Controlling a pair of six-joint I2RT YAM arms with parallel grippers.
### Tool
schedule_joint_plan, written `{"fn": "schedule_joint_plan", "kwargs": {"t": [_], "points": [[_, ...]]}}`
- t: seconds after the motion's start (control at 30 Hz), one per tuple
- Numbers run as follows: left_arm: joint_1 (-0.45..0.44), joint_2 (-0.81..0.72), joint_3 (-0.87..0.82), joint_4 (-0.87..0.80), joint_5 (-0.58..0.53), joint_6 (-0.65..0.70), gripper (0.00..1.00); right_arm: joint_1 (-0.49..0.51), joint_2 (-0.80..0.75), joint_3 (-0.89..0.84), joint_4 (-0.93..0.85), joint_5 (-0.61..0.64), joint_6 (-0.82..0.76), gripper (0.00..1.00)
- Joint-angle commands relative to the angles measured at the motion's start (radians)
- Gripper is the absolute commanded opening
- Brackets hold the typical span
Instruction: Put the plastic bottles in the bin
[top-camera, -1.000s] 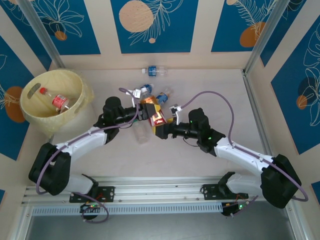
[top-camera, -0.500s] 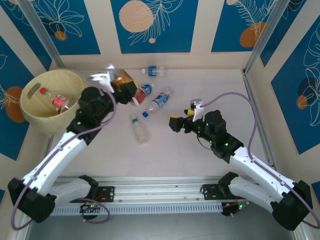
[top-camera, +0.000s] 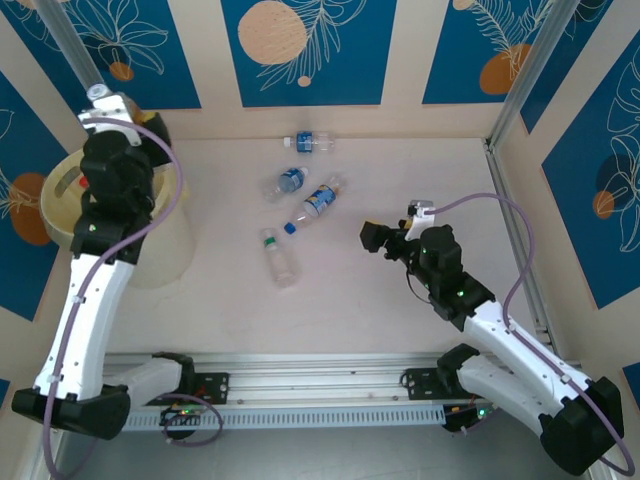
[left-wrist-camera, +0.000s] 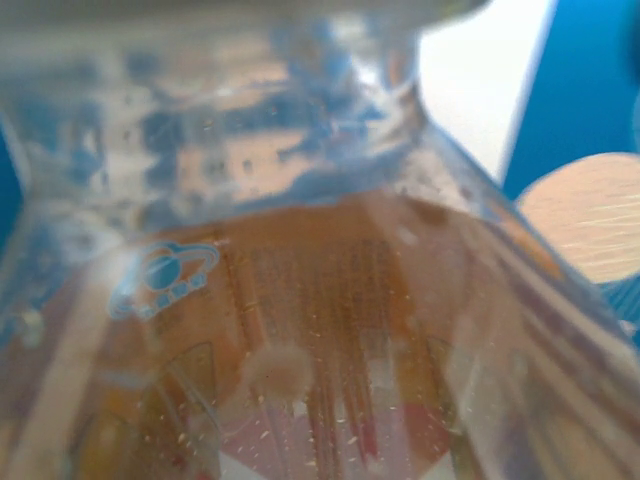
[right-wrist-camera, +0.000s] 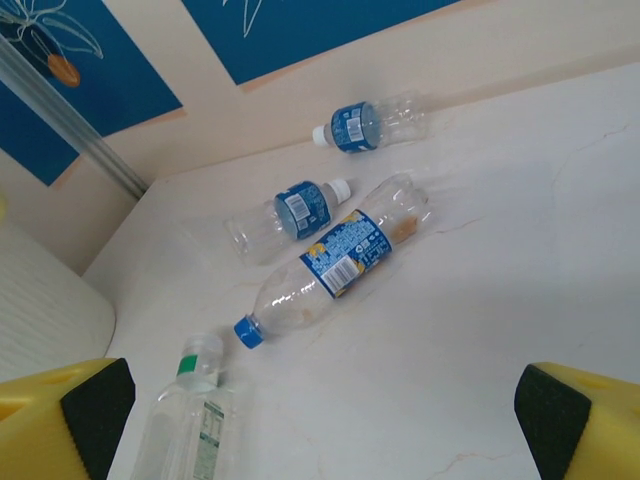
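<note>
Top view: we see the left gripper (top-camera: 128, 115) raised over the bin (top-camera: 165, 240) at the far left of the table; the jaws are not readable from here. The right gripper (top-camera: 372, 238) hovers well above the table right of centre, spread wide with nothing in it. Four loose plastic bottles lie on the table, well apart from the bin: a blue-label bottle (top-camera: 310, 143) near the back wall, a second blue-label bottle (top-camera: 288, 183) nearer, a blue-cap bottle (top-camera: 315, 203) just beside it, and a green-cap bottle (top-camera: 280, 258) nearest the arms. Left wrist view: an amber-label bottle (left-wrist-camera: 320, 300) sits right against the lens, blurred. The fingers are hidden behind it, but we read it as gripped, jaws partly closed around it. Right wrist view: both yellow fingers with black pads (right-wrist-camera: 95, 405) sit at the bottom corners, far apart and holding nothing. The same four bottles lie on their sides ahead, the green-cap one closest, near the left finger. The bin's pale ribbed wall shows at the left edge.
</note>
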Motion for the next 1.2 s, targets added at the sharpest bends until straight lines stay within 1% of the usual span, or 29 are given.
{"fn": "schedule_joint_plan", "kwargs": {"t": [0.0, 0.17, 0.3, 0.43, 0.47, 0.53, 0.6, 0.63, 0.67, 0.7, 0.77, 0.83, 0.93, 1.03, 1.17], "points": [[0.084, 0.022, 0.068, -0.195, -0.038, 0.015, 0.62, -0.017, -0.017, 0.006, -0.003, 0.025, 0.025, 0.99], [0.181, 0.084, 0.07, -0.286, -0.103, 0.063, 0.63, -0.039, 0.003, 0.035, -0.011, -0.001, 0.014, 0.99], [0.269, 0.135, 0.078, -0.36, -0.133, 0.061, 0.63, -0.051, 0.038, 0.068, -0.023, -0.019, 0.002, 0.99], [0.319, 0.173, 0.087, -0.405, -0.181, 0.079, 0.64, -0.058, 0.086, 0.116, -0.045, -0.042, -0.019, 0.99], [0.323, 0.193, 0.101, -0.434, -0.211, 0.079, 0.66, -0.06, 0.099, 0.13, -0.05, -0.048, -0.021, 0.99], [0.324, 0.239, 0.149, -0.522, -0.28, 0.061, 0.76, -0.059, 0.127, 0.157, -0.062, -0.057, -0.021, 0.99], [0.325, 0.287, 0.213, -0.588, -0.369, 0.046, 0.91, -0.059, 0.152, 0.18, -0.067, -0.073, -0.017, 0.99], [0.325, 0.303, 0.237, -0.601, -0.409, 0.049, 0.96, -0.059, 0.16, 0.189, -0.07, -0.082, -0.016, 0.98], [0.325, 0.321, 0.264, -0.612, -0.447, 0.05, 1.0, -0.059, 0.169, 0.196, -0.074, -0.092, -0.013, 0.98], [0.325, 0.332, 0.289, -0.623, -0.465, 0.05, 1.0, -0.059, 0.174, 0.201, -0.076, -0.102, -0.009, 0.98], [0.321, 0.341, 0.329, -0.652, -0.452, 0.031, 1.0, -0.058, 0.175, 0.201, -0.078, -0.112, 0.003, 0.98], [0.31, 0.331, 0.336, -0.657, -0.412, 0.004, 1.0, -0.057, 0.171, 0.189, -0.079, -0.108, 0.015, 0.98], [0.269, 0.312, 0.329, -0.663, -0.354, -0.03, 1.0, -0.058, 0.164, 0.171, -0.078, -0.093, 0.033, 0.98], [0.194, 0.295, 0.324, -0.657, -0.3, -0.053, 1.0, -0.058, 0.168, 0.159, -0.068, -0.076, 0.045, 0.98], [0.059, 0.269, 0.293, -0.612, -0.271, -0.085, 1.0, -0.06, 0.19, 0.168, -0.067, -0.056, 0.045, 0.98]]}}
